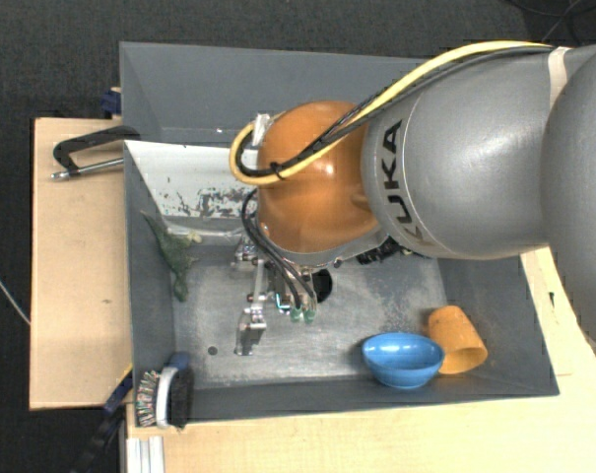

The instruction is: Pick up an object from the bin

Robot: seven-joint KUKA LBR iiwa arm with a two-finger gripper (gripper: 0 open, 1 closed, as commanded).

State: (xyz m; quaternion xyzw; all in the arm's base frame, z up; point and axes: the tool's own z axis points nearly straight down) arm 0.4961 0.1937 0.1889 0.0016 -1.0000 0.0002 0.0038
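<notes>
The green toy dinosaur [174, 252] lies near our gripper [273, 315], at ten o'clock; the blue bowl [403, 359] at four. The gripper hangs over bare bin [214, 299] floor; apart or together, we cannot tell.

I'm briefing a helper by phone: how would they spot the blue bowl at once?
Look inside the grey metal bin, on its floor toward the lower right corner of the view. The blue bowl sits there, mouth up, just left of an orange cup. It alone is blue, round and shallow.
</notes>
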